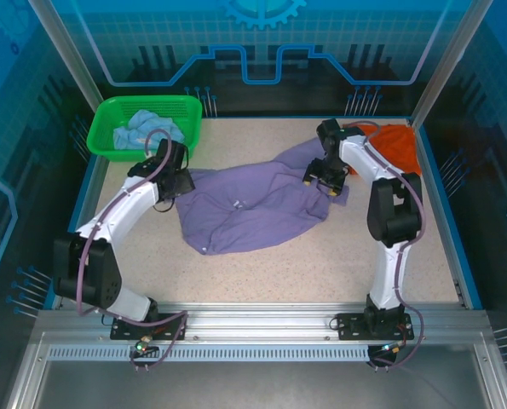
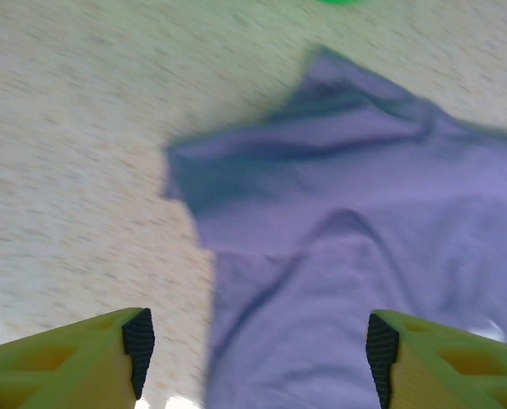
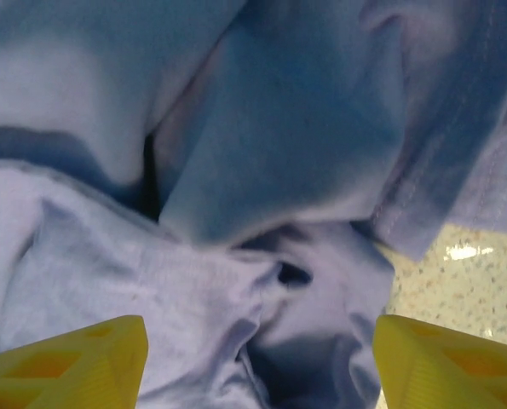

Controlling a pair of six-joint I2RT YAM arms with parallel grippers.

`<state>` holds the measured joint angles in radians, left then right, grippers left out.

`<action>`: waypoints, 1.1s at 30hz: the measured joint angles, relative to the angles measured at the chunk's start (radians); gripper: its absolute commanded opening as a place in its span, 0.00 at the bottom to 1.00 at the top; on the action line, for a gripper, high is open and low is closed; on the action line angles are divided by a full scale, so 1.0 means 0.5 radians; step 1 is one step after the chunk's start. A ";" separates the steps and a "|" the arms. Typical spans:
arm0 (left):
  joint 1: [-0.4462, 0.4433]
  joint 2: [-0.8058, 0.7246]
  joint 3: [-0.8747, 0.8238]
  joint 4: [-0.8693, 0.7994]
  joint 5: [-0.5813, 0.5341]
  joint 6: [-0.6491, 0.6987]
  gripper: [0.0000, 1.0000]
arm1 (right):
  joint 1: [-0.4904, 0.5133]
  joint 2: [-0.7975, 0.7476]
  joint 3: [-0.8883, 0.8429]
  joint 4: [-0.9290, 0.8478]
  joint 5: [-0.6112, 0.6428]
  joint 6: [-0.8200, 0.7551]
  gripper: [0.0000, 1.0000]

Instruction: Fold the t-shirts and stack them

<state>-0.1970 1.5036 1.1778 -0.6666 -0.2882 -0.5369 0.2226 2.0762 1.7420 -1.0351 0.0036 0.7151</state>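
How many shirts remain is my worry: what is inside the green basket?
A crumpled light blue t-shirt lies in the green basket. Its cloth covers part of the basket floor, so anything beneath it cannot be seen.

Robotics lab: a walled test cell for two arms.
Beyond the left tool (image 1: 179, 182) and right tool (image 1: 319, 181) stand blue wall panels (image 1: 262, 51) printed with gear and circuit lines. Under the tools lies a speckled worktop (image 1: 321, 264). Behind them, at its near edge, an aluminium rail (image 1: 262, 325) carries the arms' bases (image 1: 374, 324).
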 measured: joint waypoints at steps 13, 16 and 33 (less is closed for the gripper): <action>-0.200 0.924 0.317 -0.031 0.512 -0.024 0.71 | -0.015 0.257 0.113 -0.002 -0.098 -0.019 0.12; -0.200 1.006 0.445 -0.104 0.494 -0.014 0.71 | -0.036 0.221 -0.007 0.053 -0.134 -0.021 0.01; -0.351 1.947 1.973 -0.380 0.465 0.092 0.74 | -0.043 -1.312 -1.099 0.031 -0.216 0.104 0.22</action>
<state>-0.3725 2.4771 2.1643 -0.8566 -0.0555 -0.4908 0.2012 1.4200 1.1923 -1.0199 -0.1043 0.7670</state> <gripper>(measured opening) 0.731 0.151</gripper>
